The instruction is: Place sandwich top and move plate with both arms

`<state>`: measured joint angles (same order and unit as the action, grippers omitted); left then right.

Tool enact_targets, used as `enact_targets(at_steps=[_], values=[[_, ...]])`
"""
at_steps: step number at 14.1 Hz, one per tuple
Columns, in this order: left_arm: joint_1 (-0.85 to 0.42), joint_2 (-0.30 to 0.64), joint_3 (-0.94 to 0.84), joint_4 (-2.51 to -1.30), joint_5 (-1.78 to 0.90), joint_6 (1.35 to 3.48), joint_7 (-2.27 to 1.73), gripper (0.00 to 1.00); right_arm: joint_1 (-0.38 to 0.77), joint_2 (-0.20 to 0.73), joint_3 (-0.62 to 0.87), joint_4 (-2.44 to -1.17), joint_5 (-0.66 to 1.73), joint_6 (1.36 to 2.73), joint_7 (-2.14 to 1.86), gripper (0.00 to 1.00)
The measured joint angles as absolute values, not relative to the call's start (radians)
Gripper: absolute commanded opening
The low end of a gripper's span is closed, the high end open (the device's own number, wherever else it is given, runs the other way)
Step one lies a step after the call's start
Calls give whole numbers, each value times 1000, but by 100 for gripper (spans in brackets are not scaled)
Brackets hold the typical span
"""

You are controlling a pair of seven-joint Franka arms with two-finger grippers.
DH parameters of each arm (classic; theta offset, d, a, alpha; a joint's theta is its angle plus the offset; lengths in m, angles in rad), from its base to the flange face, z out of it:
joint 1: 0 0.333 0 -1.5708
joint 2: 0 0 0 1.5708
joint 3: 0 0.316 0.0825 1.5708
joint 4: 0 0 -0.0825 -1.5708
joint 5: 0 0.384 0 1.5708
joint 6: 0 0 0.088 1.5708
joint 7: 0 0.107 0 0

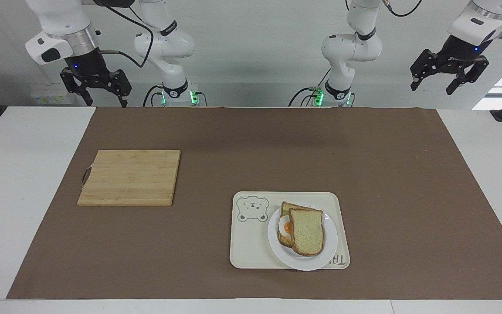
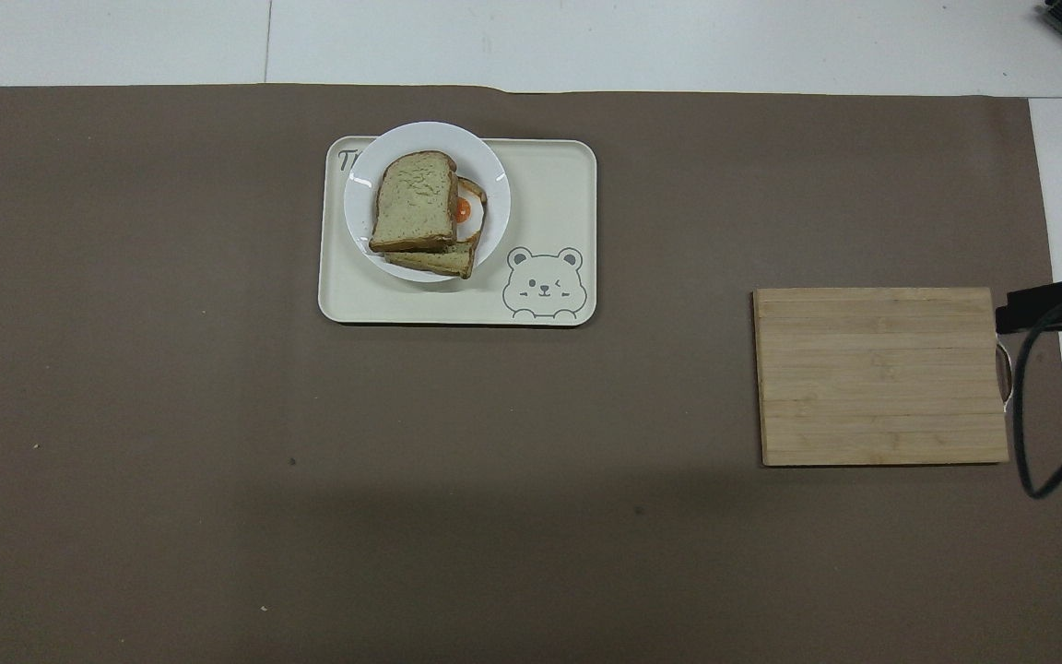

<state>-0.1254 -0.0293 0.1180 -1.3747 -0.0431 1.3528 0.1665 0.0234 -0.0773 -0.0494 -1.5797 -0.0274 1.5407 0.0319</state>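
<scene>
The sandwich top (image 1: 306, 231), a speckled pale slice with brown crust, lies askew on the egg-bearing slice (image 1: 285, 226); part of the egg shows beside it. Both sit on the small white plate (image 1: 330, 237). The plate rests on the cream bear tray (image 1: 251, 244), at the tray's corner toward the left arm's end. They also show in the overhead view: top slice (image 2: 414, 201), plate (image 2: 494, 175). My right gripper (image 1: 106, 104) hangs open and empty, high at the right arm's end. My left gripper (image 1: 431, 89) hangs open and empty, high at the left arm's end.
A wooden cutting board (image 1: 131, 176) with a small handle lies toward the right arm's end, nearer to the robots than the tray (image 2: 549, 184). A brown mat (image 1: 251, 144) covers most of the white table. A black cable (image 2: 1029, 415) hangs beside the board (image 2: 881, 376).
</scene>
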Motion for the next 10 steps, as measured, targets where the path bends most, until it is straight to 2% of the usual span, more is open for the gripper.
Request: enact_targets(at_steps=[10], values=[[-125,-29,118,-1375,-43,1373,167,100,23,-77,-49,-1580,-27,1541,32,100]])
